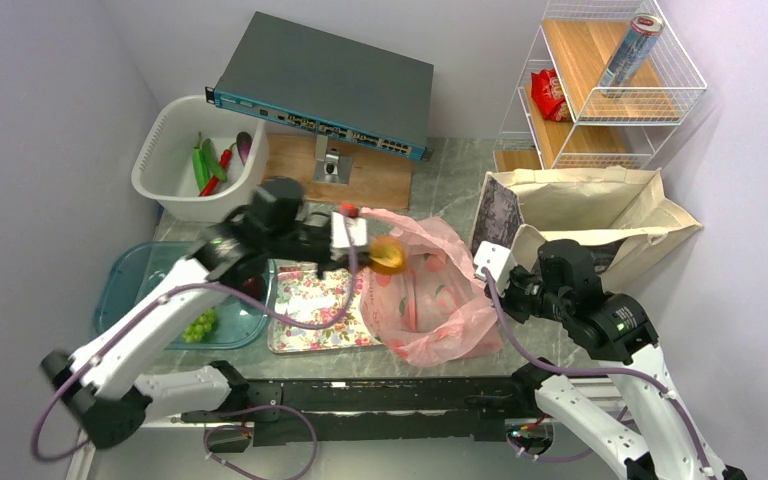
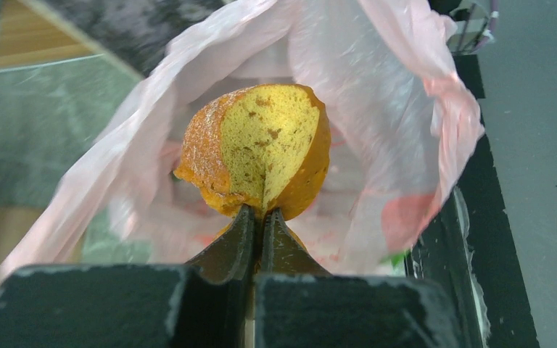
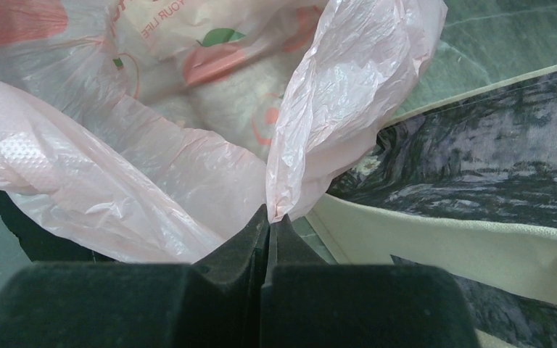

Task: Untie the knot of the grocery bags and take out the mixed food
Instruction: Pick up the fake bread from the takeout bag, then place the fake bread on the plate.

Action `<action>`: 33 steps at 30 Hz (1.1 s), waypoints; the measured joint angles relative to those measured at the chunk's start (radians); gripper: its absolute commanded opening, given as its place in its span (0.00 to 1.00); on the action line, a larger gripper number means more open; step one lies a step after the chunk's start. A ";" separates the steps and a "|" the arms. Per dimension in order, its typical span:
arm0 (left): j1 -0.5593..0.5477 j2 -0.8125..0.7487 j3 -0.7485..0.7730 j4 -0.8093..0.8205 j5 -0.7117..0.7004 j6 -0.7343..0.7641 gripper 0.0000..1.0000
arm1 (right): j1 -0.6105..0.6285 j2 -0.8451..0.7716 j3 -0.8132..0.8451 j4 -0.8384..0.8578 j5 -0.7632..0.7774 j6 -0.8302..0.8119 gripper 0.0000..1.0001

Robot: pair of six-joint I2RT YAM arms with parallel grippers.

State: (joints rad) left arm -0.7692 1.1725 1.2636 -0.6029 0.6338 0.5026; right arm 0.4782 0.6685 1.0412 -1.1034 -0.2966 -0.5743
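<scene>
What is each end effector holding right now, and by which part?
The left end effector grips the bread slice by its lower edge. The right end effector pinches a loose edge of the pink bag at its mouth.

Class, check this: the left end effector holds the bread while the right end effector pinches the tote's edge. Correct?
No. The right end effector pinches the pink bag's edge, not the tote's, as the right wrist view shows.
</scene>
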 measured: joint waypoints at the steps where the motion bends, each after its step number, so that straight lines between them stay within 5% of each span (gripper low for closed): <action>1: 0.045 -0.044 0.000 -0.032 -0.003 0.003 0.00 | 0.000 -0.003 -0.005 0.005 0.000 -0.002 0.00; 6: 0.374 -0.264 -0.023 -0.188 -0.022 0.017 0.00 | 0.000 -0.019 -0.030 0.006 0.000 -0.002 0.00; 11: 0.547 -0.366 -0.115 -0.296 -0.034 0.029 0.01 | 0.000 -0.015 -0.040 0.023 0.004 -0.001 0.00; 15: 0.562 -0.393 -0.302 -0.318 -0.029 0.116 0.00 | 0.000 -0.021 -0.050 0.050 0.009 0.002 0.00; 22: 0.365 -0.314 -0.497 -0.257 -0.126 0.194 0.05 | 0.000 -0.107 -0.077 0.052 0.066 -0.022 0.00; 28: 0.296 -0.175 -0.593 -0.106 -0.180 0.197 0.28 | -0.001 -0.191 -0.103 -0.031 0.105 -0.115 0.00; 33: 0.270 0.010 -0.601 0.017 -0.254 0.206 0.74 | -0.001 -0.196 -0.128 -0.123 0.142 -0.152 0.00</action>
State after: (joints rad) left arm -0.4992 1.1828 0.6624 -0.5861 0.3794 0.7090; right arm 0.4770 0.4728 0.9134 -1.2263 -0.1543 -0.7261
